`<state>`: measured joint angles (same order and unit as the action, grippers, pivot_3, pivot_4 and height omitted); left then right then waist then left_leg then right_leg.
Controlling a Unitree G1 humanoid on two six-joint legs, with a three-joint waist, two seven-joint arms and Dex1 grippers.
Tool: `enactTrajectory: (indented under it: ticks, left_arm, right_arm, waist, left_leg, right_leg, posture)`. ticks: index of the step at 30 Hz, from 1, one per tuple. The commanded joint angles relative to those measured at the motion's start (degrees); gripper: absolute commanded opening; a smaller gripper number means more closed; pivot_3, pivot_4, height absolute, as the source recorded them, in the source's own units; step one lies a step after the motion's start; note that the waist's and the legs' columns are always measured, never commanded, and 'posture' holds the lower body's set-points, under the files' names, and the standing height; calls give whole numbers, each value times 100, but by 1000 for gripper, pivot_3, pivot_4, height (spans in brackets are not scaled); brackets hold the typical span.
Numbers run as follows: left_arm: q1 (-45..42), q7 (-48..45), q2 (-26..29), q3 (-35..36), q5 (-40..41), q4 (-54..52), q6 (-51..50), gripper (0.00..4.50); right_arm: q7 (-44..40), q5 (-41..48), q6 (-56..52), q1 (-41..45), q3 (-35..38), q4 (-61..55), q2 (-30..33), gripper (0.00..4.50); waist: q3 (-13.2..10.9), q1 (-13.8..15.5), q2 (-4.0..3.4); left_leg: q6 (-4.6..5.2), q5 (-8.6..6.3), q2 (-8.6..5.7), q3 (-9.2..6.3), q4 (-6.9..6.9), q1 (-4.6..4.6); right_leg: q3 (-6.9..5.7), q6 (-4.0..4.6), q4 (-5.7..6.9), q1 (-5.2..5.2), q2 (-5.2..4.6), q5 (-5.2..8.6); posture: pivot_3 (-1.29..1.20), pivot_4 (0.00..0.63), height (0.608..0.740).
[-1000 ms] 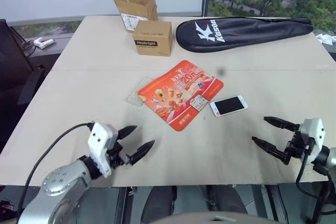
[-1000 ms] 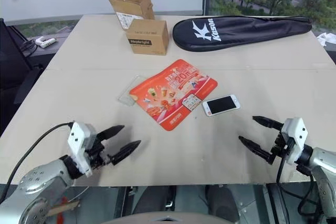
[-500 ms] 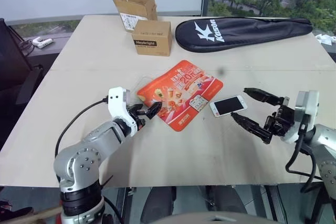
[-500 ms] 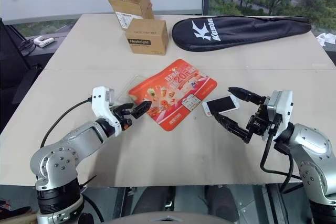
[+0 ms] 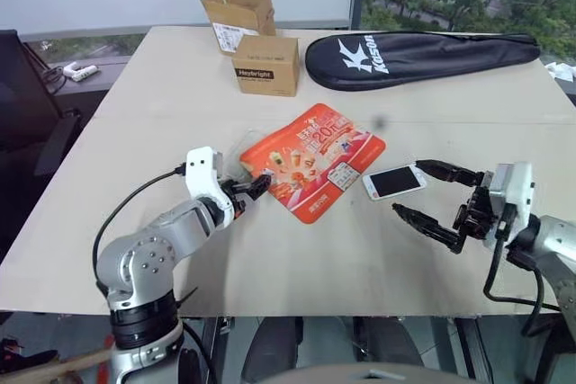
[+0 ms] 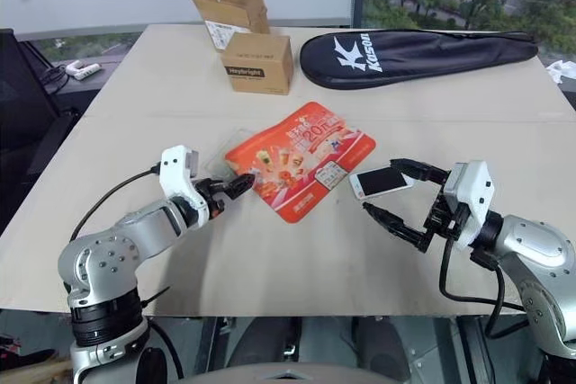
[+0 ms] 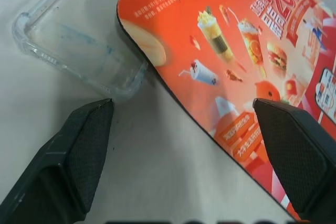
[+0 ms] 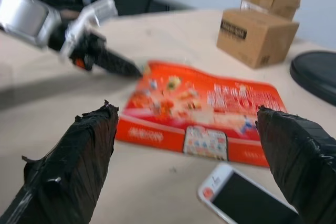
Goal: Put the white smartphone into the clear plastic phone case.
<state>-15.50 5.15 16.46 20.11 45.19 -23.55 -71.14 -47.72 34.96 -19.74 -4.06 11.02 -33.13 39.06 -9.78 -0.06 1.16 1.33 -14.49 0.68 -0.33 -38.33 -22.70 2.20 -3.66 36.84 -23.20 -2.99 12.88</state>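
I have both arms out over the counter (image 5: pixel 270 285) with nothing picked up yet. My left gripper (image 5: pixel 253 188) has its fingers spread and empty, its tips just beside the near corner of the clear plastic phone case (image 7: pixel 79 45), which lies flat and is partly tucked under the edge of the red-orange packet (image 5: pixel 315 161). My right gripper (image 5: pixel 436 200) is also spread wide and empty, hovering near the white smartphone (image 5: pixel 392 181), which lies screen-up just beside the packet's right corner, apart from the case. The 2 task items sit on opposite sides of that packet, so I judge the step in hand is approach and first grasp. To do it well, I'd slide the case clear of the packet before pinching its rim — it is thin and see-through, easy to misjudge and likely to flex. For the phone, I'd come down across its short width, squarely, and close gently so the glossy body doesn't skid away on the smooth counter.
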Motion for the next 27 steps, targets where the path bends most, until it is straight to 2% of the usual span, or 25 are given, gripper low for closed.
enactTrajectory:
  ticks: [1, 6, 14, 27]
  left_arm:
    - [-163, 95, -144, 31, -152, 262, 55, 4443]
    - [-415, 262, -470, 255, -170, 543, 0, 4443]
    - [-630, 194, -700, 191, -201, 667, 31, 4443]
    - [-500, -93, -737, -24, -7, 177, -549, 4443]
  right_arm:
    - [71, -24, -51, 18, 75, -110, 85, 4500]
    - [106, -24, -101, 15, 80, -131, 64, 4500]
    - [139, -11, -107, 46, 69, -128, 24, 4500]
    - [141, 8, -45, 31, 114, -122, -36, 4500]
  waist:
    - [2, 28, -1]
    - [6, 105, -4]
    - [9, 106, -8]
    - [8, 104, -6]
  left_leg:
    - [-2, 2, -4, 0, 0, 1]
    - [-2, 2, -6, -4, -2, 6]
    - [-2, 2, -8, -13, -5, 9]
    - [-2, 2, -16, -20, -4, -5]
  right_leg:
    - [0, 0, 0, 3, 0, 0]
    - [-6, 0, 0, 13, -2, 0]
    - [-17, 0, -1, 23, -5, 0]
    - [-26, -1, -16, 25, -17, 2]
  posture:
    - [0, 150, 740]
    - [0, 150, 740]
    - [0, 150, 740]
    - [0, 150, 740]
